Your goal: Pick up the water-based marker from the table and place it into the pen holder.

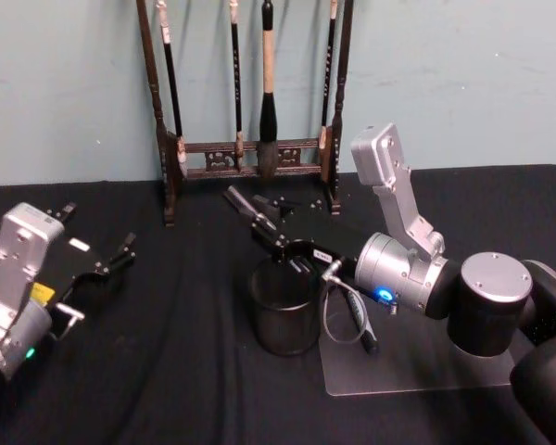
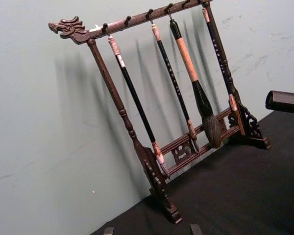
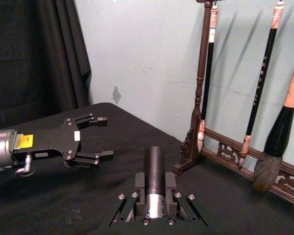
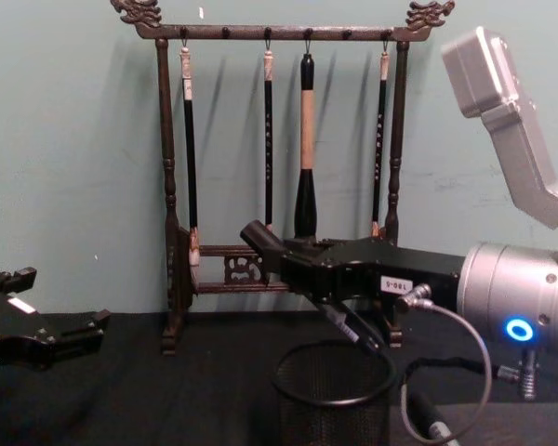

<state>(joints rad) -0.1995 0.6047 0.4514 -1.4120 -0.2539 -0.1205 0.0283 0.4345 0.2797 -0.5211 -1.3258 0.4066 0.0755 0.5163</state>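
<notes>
Lower right of centre in the chest view, there's a white sticker (image 4: 395,283) on the black body of the right gripper (image 4: 293,255), and it carries a short dark code of digits and a dash (something like 190-5, though it cannot be read for certain). Over at the left edge of the right wrist view, a yellow label (image 3: 23,141) on the left gripper (image 3: 107,136) shows fine black print, too small to read. Just along from it, a white tag (image 3: 76,136) looks blank.
</notes>
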